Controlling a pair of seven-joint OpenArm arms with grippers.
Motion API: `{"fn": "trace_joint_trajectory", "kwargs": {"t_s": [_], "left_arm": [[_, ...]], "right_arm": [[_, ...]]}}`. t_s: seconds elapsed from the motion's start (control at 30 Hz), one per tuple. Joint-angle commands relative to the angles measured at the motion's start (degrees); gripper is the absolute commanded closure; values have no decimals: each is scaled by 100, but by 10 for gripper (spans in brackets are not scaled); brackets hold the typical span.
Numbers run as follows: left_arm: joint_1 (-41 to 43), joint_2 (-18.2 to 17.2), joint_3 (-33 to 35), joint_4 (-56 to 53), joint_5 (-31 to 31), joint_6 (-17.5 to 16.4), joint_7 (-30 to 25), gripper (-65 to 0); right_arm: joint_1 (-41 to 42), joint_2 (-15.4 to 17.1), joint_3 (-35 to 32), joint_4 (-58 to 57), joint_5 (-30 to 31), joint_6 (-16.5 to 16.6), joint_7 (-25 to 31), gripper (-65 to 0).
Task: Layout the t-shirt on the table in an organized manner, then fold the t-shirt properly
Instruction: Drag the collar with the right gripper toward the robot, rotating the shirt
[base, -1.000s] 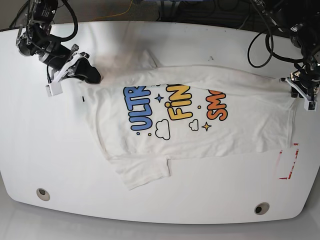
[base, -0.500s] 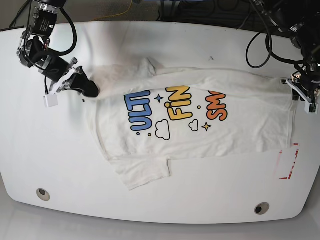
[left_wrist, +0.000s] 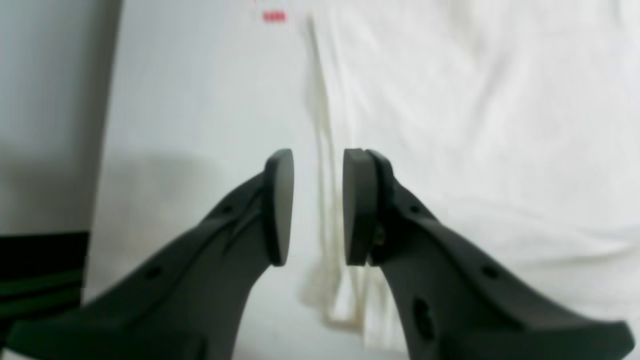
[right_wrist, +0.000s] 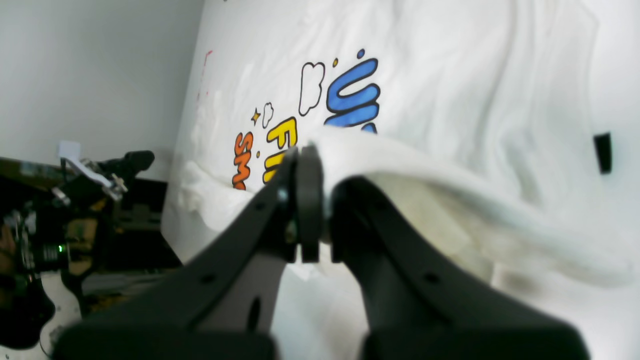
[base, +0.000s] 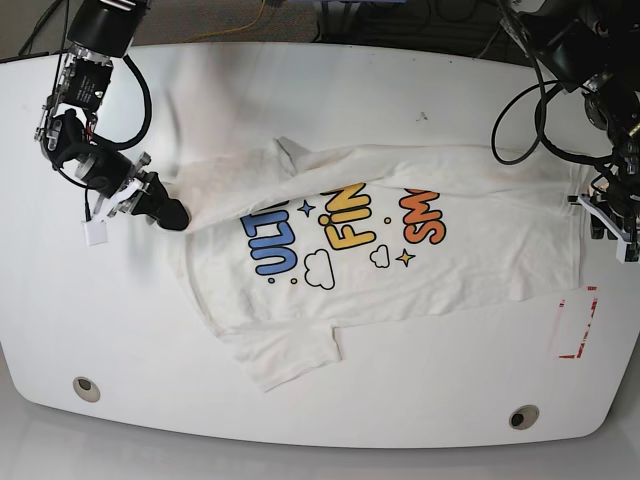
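Observation:
The white t-shirt (base: 460, 275) lies spread across the table (base: 320, 100), with its blue, yellow and orange letters (base: 345, 228) facing up. My right gripper (base: 172, 213) is shut on the shirt's raised left edge. In the right wrist view this gripper (right_wrist: 312, 150) pinches a lifted fold of the t-shirt (right_wrist: 450, 75) above the print (right_wrist: 352, 97). My left gripper (base: 610, 225) hovers at the shirt's right edge. In the left wrist view it (left_wrist: 318, 160) stands open, with the hem of the t-shirt (left_wrist: 475, 125) running under the gap and nothing pinched.
A red tape outline (base: 575, 325) marks the table near the shirt's front right corner and also shows as red tape (left_wrist: 274, 16). Two grommet holes (base: 86, 386) (base: 522, 416) sit near the front edge. One sleeve (base: 285, 350) points toward the front. Cables hang behind the far right edge.
My right gripper moved toward the front edge, dragging the shirt's left edge with it, and the print shifted frontward. My left gripper also moved toward the front, along the right hem.

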Motion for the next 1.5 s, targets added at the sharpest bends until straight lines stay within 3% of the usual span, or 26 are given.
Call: {"fn": "trace_joint_trajectory", "kwargs": {"t_s": [0.0, 0.6, 0.93, 1.03, 1.23, 1.33, 1.47], "left_arm": [[-89, -87, -2, 97, -61, 3, -71, -147], [-36, -87, 51, 79, -61, 3, -80, -150], [70, -87, 314, 88, -61, 3, -80, -150], [78, -87, 323, 88, -61, 3, -89, -152], [78, -87, 323, 88, -61, 3, -89, -158], [78, -87, 323, 88, -69, 3, -107, -211], [78, -87, 420, 97, -69, 3, -107, -301]], "right_arm": [[225, 106, 41, -148, 154, 16, 98, 0], [1288, 18, 50, -1677, 145, -19, 159, 0], [1684, -211, 32, -2170, -549, -28, 449, -3], [1825, -264, 24, -2266, -1086, -28, 449, -66], [1992, -360, 24, -2266, -2158, -28, 449, -267], [2080, -343, 24, -2249, -2589, -28, 449, -358], [2080, -272, 24, -1800, -2870, -28, 440, -421]]}}
